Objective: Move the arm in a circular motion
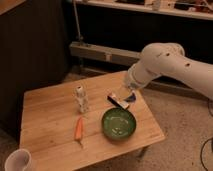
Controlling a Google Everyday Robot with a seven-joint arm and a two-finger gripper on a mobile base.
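Observation:
The arm (170, 62) is large, glossy and white, made of thick rounded segments with small dark holes. It reaches in from the right edge and bends down over the far right part of the wooden table (50, 110). The gripper (130, 91) at its end hangs over the right end of a blue and white packet (119, 100). I cannot tell whether it touches the packet.
On the table are a small white bottle (81, 99), an orange carrot (78, 128) and a green bowl (119, 123). A white cup (17, 161) stands off the table's near left corner. A metal ledge (100, 52) runs along the dark wall behind.

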